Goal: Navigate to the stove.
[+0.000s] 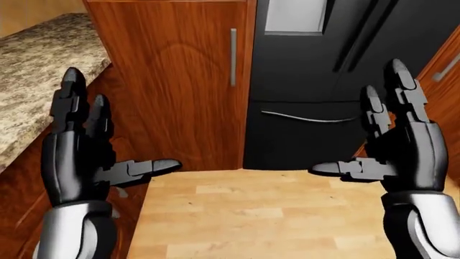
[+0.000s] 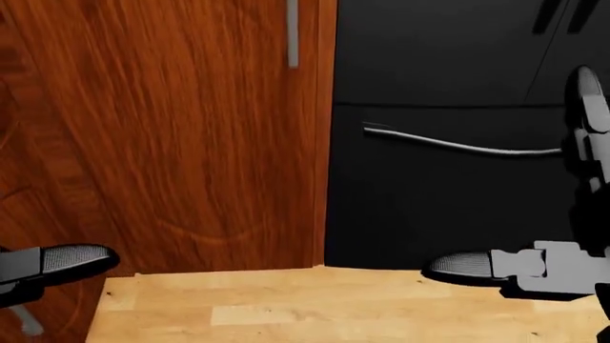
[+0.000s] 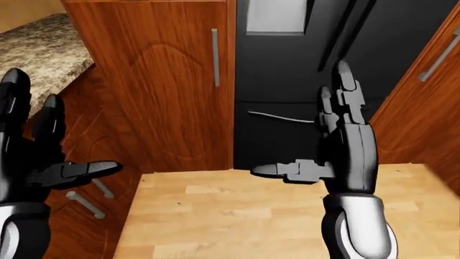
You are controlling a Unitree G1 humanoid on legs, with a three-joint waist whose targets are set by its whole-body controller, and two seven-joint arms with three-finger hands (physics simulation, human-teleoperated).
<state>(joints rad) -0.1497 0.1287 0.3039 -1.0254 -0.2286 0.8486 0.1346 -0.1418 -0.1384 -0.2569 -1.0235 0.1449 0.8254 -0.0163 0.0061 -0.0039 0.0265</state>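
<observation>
No stove shows in any view. Both of my hands are raised in front of me, holding nothing. In the left-eye view my left hand [image 1: 108, 141] stands open at the left, fingers up and thumb pointing right. My right hand [image 1: 368, 135] is open at the right, thumb pointing left. Straight ahead is a black refrigerator [image 1: 316, 81] with a curved silver handle [image 2: 458, 146] on its lower drawer.
A tall wooden cabinet [image 1: 179, 81] with a vertical bar handle stands left of the refrigerator. A granite counter [image 1: 36, 70] runs along the left edge over wooden drawers. Another wooden cabinet [image 3: 424, 108] flanks the refrigerator's right. Light wood floor [image 1: 259, 210] lies below.
</observation>
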